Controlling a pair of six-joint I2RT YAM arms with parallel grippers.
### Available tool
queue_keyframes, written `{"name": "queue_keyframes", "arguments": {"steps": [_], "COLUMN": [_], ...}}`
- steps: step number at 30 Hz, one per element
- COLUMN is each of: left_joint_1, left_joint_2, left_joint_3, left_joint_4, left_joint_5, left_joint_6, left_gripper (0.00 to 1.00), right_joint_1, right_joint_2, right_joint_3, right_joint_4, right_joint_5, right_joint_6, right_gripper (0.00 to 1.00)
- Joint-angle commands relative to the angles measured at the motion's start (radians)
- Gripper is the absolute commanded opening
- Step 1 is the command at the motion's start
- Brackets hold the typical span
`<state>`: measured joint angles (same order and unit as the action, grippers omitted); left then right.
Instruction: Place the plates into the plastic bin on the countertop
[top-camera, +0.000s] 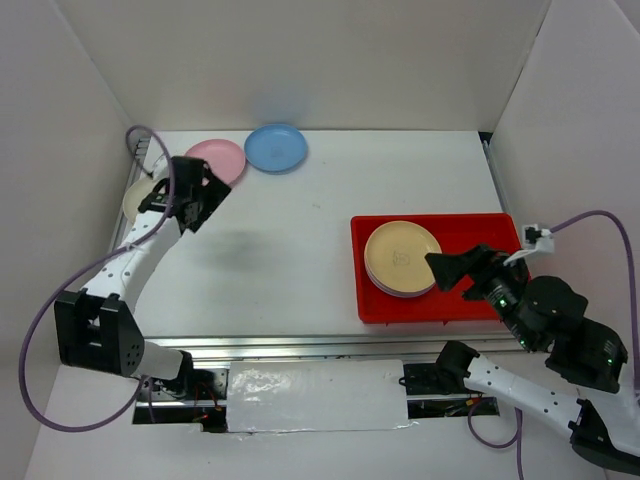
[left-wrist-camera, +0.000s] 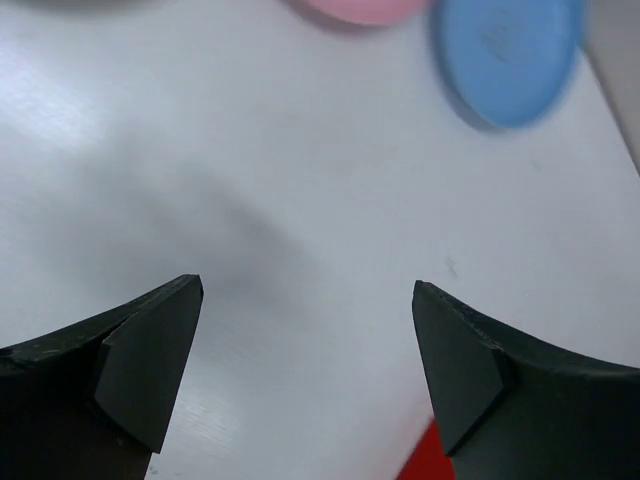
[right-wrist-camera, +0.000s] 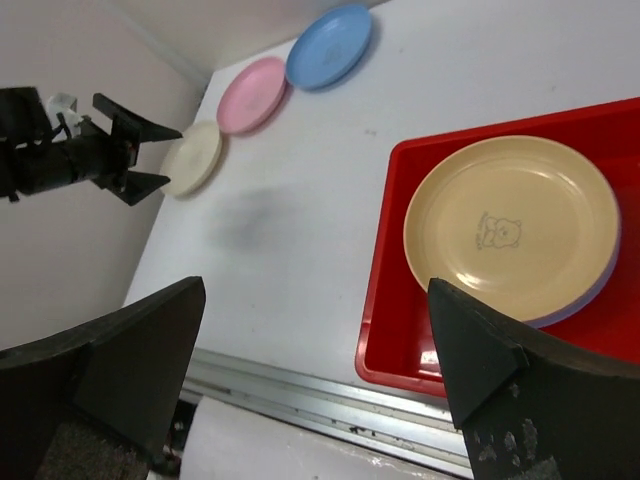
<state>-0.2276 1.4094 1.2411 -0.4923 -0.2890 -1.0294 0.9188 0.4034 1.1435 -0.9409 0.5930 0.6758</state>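
Yellow plate tops the stack in the red bin, so it's packed to the bin's left. Pink plate, blue plate and cream plate sit well left of bin. Left gripper wide open and empty beside cream plate, likely next pick. Right gripper open and empty above bin. Path unobstructed

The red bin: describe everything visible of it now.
The red bin is a shallow rectangular tray of glossy-looking plastic with low walls, lying flat on the white countertop at the right, near the front rail. A stack of plates fills its left half, yellow-orange on top, purple below. The right end effector hovers open above the bin.
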Motion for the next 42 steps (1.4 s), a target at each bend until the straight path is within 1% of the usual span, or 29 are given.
{"name": "queue_keyframes", "arguments": {"steps": [1,4,5,6,7,8,11,13,14,15,16,17,22,27,32,36,38,39,41,42], "left_joint_1": [0.171,0.308,0.338,0.388,0.410,0.428,0.462,0.502,0.517,0.545,0.557,0.577,0.619,0.628,0.623,0.622,0.620,0.620,0.619,0.620], "left_joint_2": [-0.026,-0.020,-0.018,-0.026,-0.039,-0.064,-0.067,-0.032,0.021,0.055,0.125,0.160,0.314,0.365,0.447,0.480,0.497,0.503,0.504,0.502], "left_joint_3": [-0.146,-0.178,-0.184,-0.210,-0.233,-0.282,-0.313,-0.299,-0.278,-0.255,-0.226,-0.172,-0.071,-0.063,-0.017,-0.022,-0.017,-0.019,-0.026,-0.037], "left_joint_4": [0.038,0.064,0.075,0.096,0.124,0.211,0.320,0.333,0.327,0.305,0.272,0.215,0.153,0.201,0.176,0.178,0.169,0.169,0.170,0.176], "left_joint_5": [0.050,0.051,0.048,0.038,0.033,0.028,-0.018,0.002,0.016,0.030,0.033,0.031,0.051,0.056,0.047,0.039,0.033,0.036,0.031,0.037], "left_joint_6": [-0.096,-0.158,-0.179,-0.222,-0.247,-0.276,-0.293,-0.296,-0.294,-0.296,-0.297,-0.291,-0.287,-0.287,-0.285,-0.301,-0.308,-0.311,-0.319,-0.324], "left_gripper": [0.99,0.99,0.99,0.99,0.99,0.99,0.99,0.99,0.99,0.99,0.99,0.99,0.99,0.99,0.97,0.90,0.83,0.75,0.66,0.53], "right_joint_1": [0.006,0.003,0.005,0.005,0.005,0.005,0.006,0.005,0.005,0.005,0.005,0.005,0.005,0.002,0.000,-0.001,-0.003,-0.003,-0.003,-0.003], "right_joint_2": [0.006,0.026,0.038,0.046,0.063,0.074,0.098,0.107,0.107,0.109,0.110,0.109,0.112,0.156,0.178,0.173,0.167,0.158,0.143,0.137], "right_joint_3": [-0.066,-0.117,-0.137,-0.148,-0.152,-0.166,-0.188,-0.200,-0.203,-0.203,-0.203,-0.202,-0.196,-0.185,-0.197,-0.196,-0.194,-0.192,-0.189,-0.185], "right_joint_4": [0.160,0.243,0.255,0.266,0.275,0.287,0.301,0.310,0.313,0.314,0.317,0.317,0.318,0.320,0.327,0.330,0.326,0.320,0.312,0.306], "right_joint_5": [-0.137,-0.227,-0.249,-0.269,-0.306,-0.321,-0.352,-0.355,-0.361,-0.364,-0.366,-0.372,-0.351,-0.349,-0.325,-0.325,-0.317,-0.306,-0.294,-0.289], "right_joint_6": [-0.079,-0.111,-0.116,-0.120,-0.128,-0.131,-0.137,-0.140,-0.140,-0.142,-0.143,-0.145,-0.165,-0.191,-0.197,-0.197,-0.197,-0.196,-0.196,-0.196], "right_gripper": [1.00,1.00,1.00,1.00,1.00,1.00,1.00,1.00,1.00,1.00,1.00,1.00,1.00,1.00,1.00,1.00,1.00,1.00,1.00,1.00]}}
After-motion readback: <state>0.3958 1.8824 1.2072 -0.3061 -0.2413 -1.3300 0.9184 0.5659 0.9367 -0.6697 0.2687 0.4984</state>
